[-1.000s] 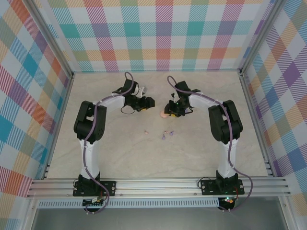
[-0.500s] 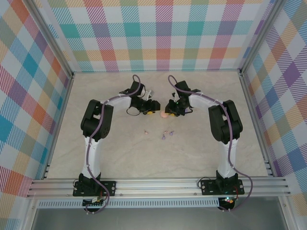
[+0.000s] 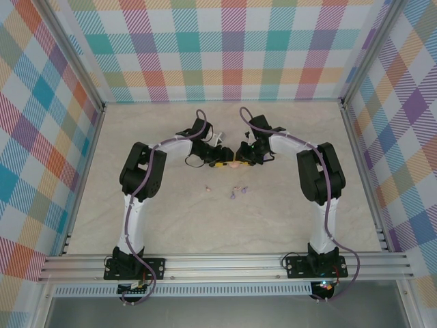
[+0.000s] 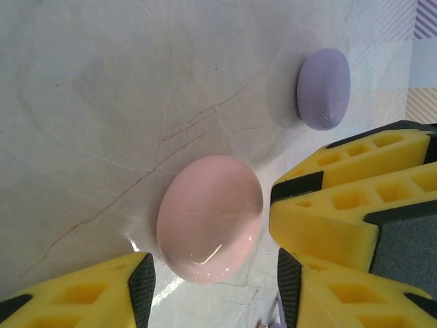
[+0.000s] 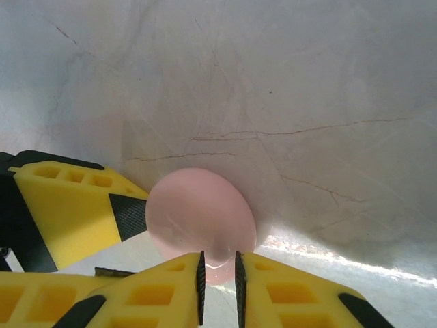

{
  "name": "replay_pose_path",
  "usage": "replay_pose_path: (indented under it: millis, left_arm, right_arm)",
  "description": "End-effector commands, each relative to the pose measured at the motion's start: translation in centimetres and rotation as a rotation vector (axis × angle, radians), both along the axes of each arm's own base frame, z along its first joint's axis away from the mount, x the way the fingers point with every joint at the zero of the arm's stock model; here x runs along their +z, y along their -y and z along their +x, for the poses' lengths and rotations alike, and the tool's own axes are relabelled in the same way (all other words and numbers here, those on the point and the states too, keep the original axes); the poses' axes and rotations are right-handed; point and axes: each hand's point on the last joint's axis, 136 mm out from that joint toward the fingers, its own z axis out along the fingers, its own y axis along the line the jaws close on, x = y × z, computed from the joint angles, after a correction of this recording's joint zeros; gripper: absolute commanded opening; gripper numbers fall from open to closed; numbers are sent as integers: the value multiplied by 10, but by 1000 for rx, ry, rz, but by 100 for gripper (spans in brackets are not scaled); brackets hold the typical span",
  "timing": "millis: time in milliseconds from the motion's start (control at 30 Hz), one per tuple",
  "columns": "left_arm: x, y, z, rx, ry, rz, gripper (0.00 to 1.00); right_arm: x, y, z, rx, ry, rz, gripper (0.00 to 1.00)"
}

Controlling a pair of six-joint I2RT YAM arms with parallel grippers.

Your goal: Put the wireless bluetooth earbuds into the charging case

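Observation:
A round pale pink charging case [image 3: 235,164] lies closed on the marbled table. My right gripper [image 5: 218,270] is nearly shut by its near rim, its pads just beside the pink charging case [image 5: 201,219]. From the other side my left gripper [image 4: 215,287] stands open just short of that charging case [image 4: 209,219], a gap at each pad. The two grippers [image 3: 220,162] [image 3: 244,158] meet at the case mid-table. Tiny earbuds lie loose nearer the arm bases: two pale pink earbuds [image 3: 207,187] and two lilac earbuds [image 3: 233,194] [image 3: 241,189].
A closed lilac case [image 4: 323,89] lies on the table just beyond the pink one. The right gripper's yellow finger [image 4: 355,198] crowds my left wrist view. Checked walls enclose the table on three sides.
The left arm has swung right until its jaws reach the pink case, closing a little. The right gripper has closed beside the case's rim and stayed in place.

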Motion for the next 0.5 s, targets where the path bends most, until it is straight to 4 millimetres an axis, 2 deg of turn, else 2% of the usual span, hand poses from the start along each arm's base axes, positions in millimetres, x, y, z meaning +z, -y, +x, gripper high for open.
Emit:
replay_pose_path:
  millis: [0,200,467]
  left_arm:
    - [-4,5,-2,-13,-20,2,52]
    - [-8,0,8,30,0,50,51]
    - [-11,-4,22,87,14,78,43]
  right_arm:
    - [-12,3,1,-15,-26,-8,23]
    - [-16,3,1,-21,-35,-8,24]
    - [-19,5,1,-32,-43,-3,26]
